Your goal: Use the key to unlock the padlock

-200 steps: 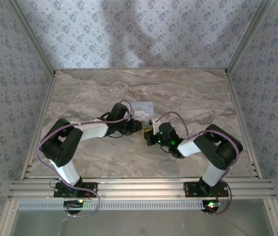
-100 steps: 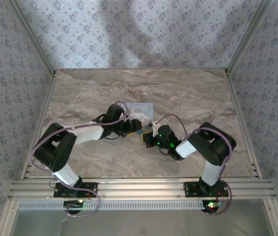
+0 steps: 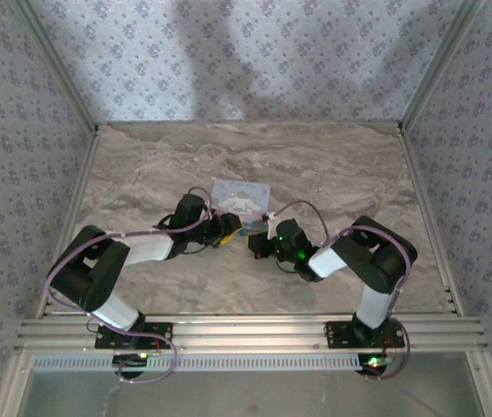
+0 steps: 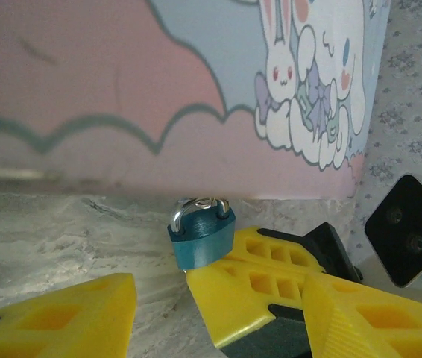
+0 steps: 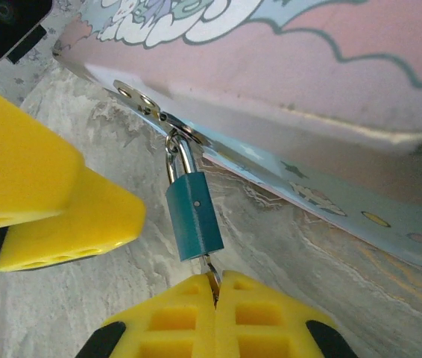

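Padlock [image 5: 194, 216], boxy teal with curved steel shackle [image 5: 178, 160], hangs from glossy tin [image 5: 330, 112].

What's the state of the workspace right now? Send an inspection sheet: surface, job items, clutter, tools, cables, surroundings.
Surface: marbled table, no spill or damage seen.
Job's things: teal padlock hangs by its shackle from the hasp of the cartoon tin; key sits in its underside.
Clutter: nothing seen.
Tools: right tool shut on the key; left tool open beside the padlock, not touching it.
Cables: purple cables loop along both arms, free of the tools.
Surroundings: patterned walls on three sides; aluminium rail at the near edge.
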